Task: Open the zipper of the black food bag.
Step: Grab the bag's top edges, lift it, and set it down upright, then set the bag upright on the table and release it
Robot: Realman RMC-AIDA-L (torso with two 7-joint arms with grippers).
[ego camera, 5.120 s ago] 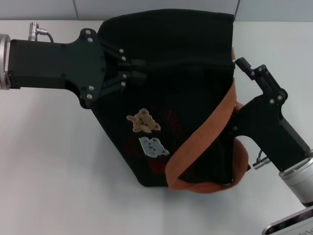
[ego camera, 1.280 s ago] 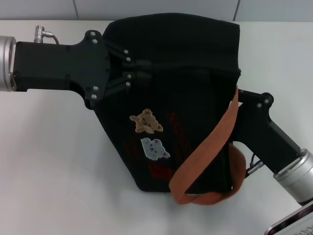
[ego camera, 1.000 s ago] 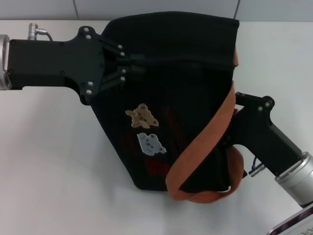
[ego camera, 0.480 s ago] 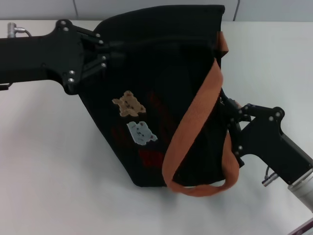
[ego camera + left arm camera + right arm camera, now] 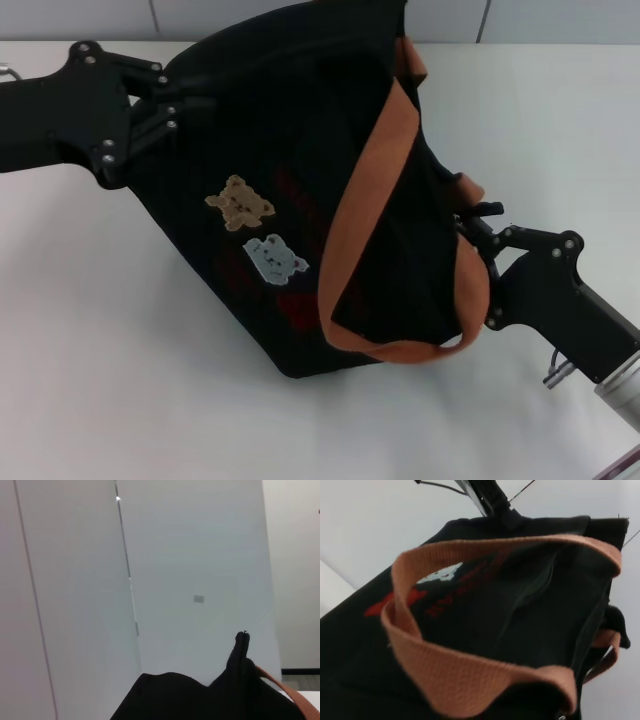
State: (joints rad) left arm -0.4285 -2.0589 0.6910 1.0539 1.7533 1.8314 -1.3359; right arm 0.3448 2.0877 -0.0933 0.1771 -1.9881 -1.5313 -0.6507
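The black food bag [image 5: 300,220] lies tilted on the white table [image 5: 100,390], bear patches [image 5: 240,203] facing up. One brown-orange strap [image 5: 350,230] loops over its front. My left gripper [image 5: 172,105] is shut on the bag's far left corner. At the bag's right end, just under a strap end, my right gripper [image 5: 474,218] has its fingers pinched together on the rim. The zipper's pull is hidden there in the head view. The right wrist view shows the bag [image 5: 520,595], the strap [image 5: 470,670] and a small silver bit [image 5: 562,716] at the picture's edge.
A grey wall panel [image 5: 300,12] runs along the table's far edge. The left wrist view shows mostly wall [image 5: 190,580], with the bag's top [image 5: 190,700] and a strap [image 5: 290,700] low in the picture. Bare table lies in front of the bag.
The left gripper has drawn the bag's corner to the left and away, turning the bag. The right gripper has come down toward me along the bag's right end.
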